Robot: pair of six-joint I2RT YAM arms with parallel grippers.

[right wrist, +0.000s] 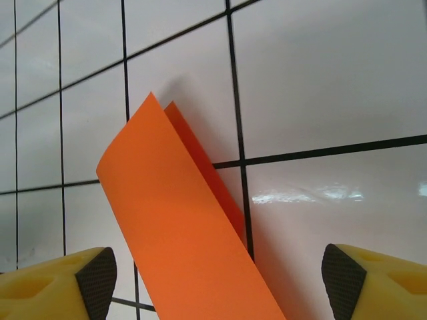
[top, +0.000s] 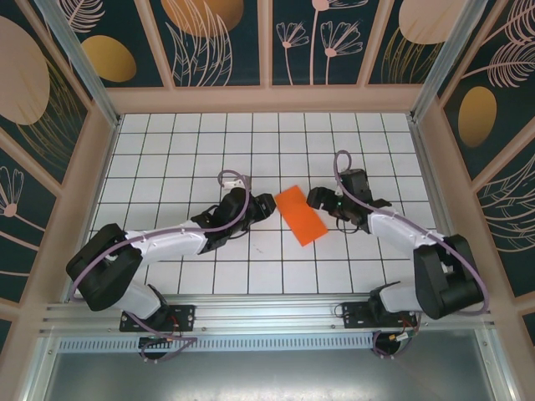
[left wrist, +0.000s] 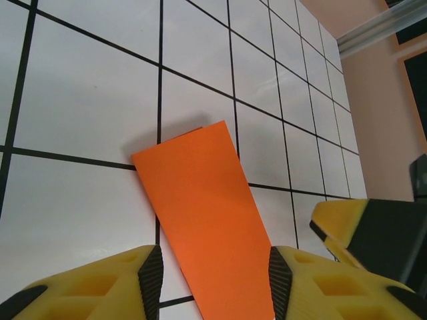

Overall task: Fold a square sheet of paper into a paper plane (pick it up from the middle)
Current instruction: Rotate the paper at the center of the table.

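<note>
The square sheet of paper (top: 301, 215), thin, bright orange and folded into a narrow strip, lies mid-table on the white grid-tiled table (top: 184, 150). It runs from 11 to 5 o'clock, with its top layer curling up. The left gripper (top: 269, 206) sits at its 9 o'clock, jaws part open above the table. The right gripper (top: 318, 199) is at 3 o'clock, its jaws wide apart.

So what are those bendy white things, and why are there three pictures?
They are two robot arms, each ending in a two-finger gripper. The big picture looks down from above: the left gripper and the right gripper face each other over a white tiled table. Between them lies an orange sheet of paper, folded double. The other two pictures come from small cameras on the wrists, so the yellow fingers are each arm's own. Both grippers are open; neither seems to grip the paper.
</note>
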